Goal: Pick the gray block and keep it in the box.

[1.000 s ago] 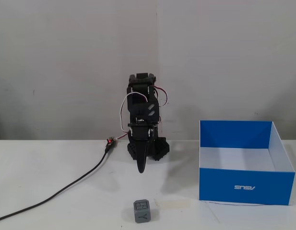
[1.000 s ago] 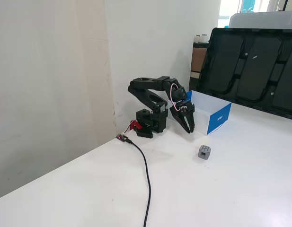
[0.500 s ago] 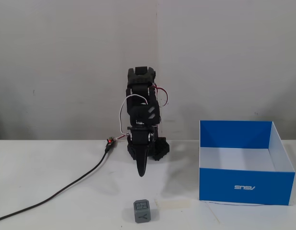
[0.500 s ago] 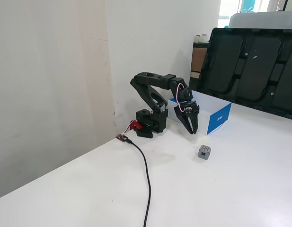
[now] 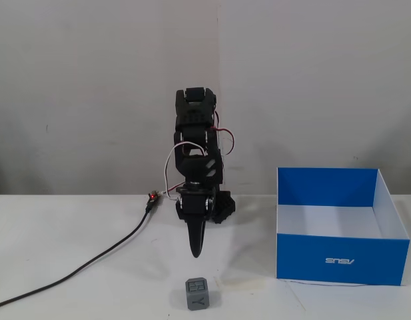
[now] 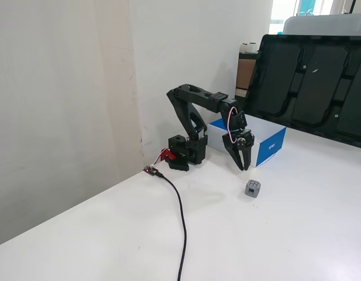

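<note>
While the gray block (image 5: 198, 294) is sitting on the table (image 5: 72, 227), apart from the box (image 5: 338, 260), I am judging it light, rigid and smooth, best pinched across two flat opposite faces. I am holding my gripper (image 5: 196, 252) above it, empty, fingers seemingly together.

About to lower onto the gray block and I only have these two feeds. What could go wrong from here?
1. The gripper looks shut and hangs behind the gray block; coming down like that, it would likely shove the block rather than straddle it.
2. The block sits near the bottom edge of one fixed view, so a push could send it out of that view.
3. The box has tall walls; carry the block high.
</note>
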{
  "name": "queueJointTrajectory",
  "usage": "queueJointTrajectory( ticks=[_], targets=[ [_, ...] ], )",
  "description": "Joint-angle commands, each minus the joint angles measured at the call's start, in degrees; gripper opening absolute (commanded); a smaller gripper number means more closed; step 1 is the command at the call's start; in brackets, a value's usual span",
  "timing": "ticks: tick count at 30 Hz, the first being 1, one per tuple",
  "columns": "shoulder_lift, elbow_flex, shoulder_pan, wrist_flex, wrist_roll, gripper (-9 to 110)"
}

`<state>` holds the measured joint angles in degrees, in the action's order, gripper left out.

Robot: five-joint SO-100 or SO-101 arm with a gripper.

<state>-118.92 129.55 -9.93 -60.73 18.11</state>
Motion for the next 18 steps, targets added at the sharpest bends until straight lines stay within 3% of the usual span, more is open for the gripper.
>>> queueJointTrajectory(
  ticks=[1,7,13,18],
  targets=[
    [1.41,-4.92,0.18,1.49,0.53,0],
    [3.78,-5.71,0.09,2.37,0.7,2],
    [6.06,-5.98,-0.09,2.37,1.05,18],
    [8.79,-7.65,-0.09,2.46,1.05,22]
  ],
)
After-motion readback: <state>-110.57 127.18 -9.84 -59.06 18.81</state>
